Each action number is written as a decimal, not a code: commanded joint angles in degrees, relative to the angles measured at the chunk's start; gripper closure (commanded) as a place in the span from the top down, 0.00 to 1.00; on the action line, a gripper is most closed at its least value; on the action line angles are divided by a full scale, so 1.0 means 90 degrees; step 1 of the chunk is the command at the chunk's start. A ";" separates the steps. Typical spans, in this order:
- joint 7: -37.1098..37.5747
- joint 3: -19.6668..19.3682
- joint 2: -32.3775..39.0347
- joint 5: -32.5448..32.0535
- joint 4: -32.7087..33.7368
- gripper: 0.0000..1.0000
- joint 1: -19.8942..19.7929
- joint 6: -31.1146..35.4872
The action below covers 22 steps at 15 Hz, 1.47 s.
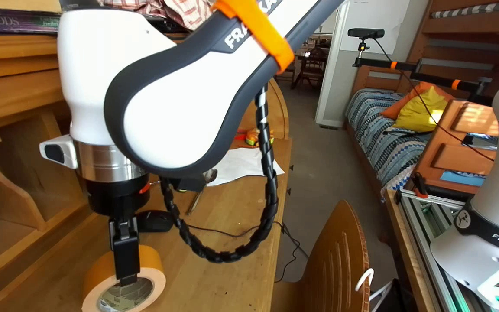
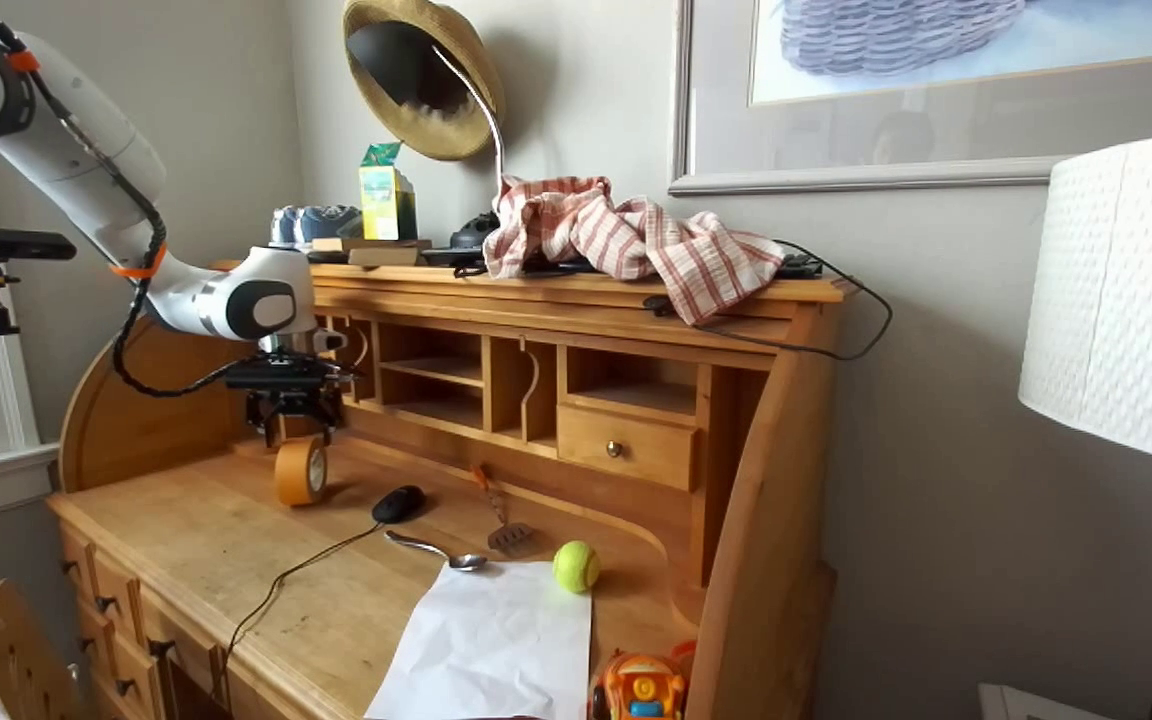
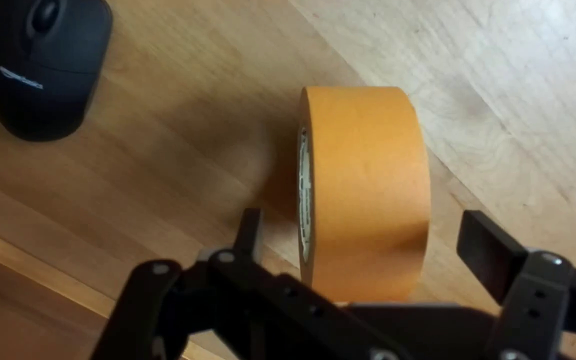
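A roll of orange tape [image 3: 368, 185] stands upright on its edge on the wooden desk [image 2: 186, 510]. The roll also shows in both exterior views [image 1: 153, 260] [image 2: 292, 472]. My black gripper [image 3: 366, 232] is open and empty, pointing down over the roll. In the wrist view one finger is on each side of the roll, with a gap on both sides. In an exterior view the gripper [image 2: 294, 425] is just above the roll's top. In an exterior view the near finger [image 1: 127, 260] covers part of the roll. A black mouse [image 3: 43, 70] lies beside the roll.
A spoon [image 2: 436, 550], a spatula [image 2: 508, 535], white paper [image 2: 496, 640], a tennis ball [image 2: 576, 567] and an orange toy car [image 2: 642, 688] lie farther along the desk. Wooden cubbies [image 2: 521, 440] rise behind. A chair [image 1: 332, 260] stands at the front. The mouse cable [image 2: 306, 560] crosses the desk.
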 commanded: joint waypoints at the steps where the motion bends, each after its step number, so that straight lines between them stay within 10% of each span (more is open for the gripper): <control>1: 0.0011 0.0130 0.0639 -0.0031 0.0638 0.74 -0.0010 -0.0088; 12: 0.0191 0.0150 0.0893 -0.0070 0.0969 0.01 0.0061 -0.0179; 22: -0.1719 0.2073 0.0240 0.2260 -0.0120 0.00 -0.1630 -0.0190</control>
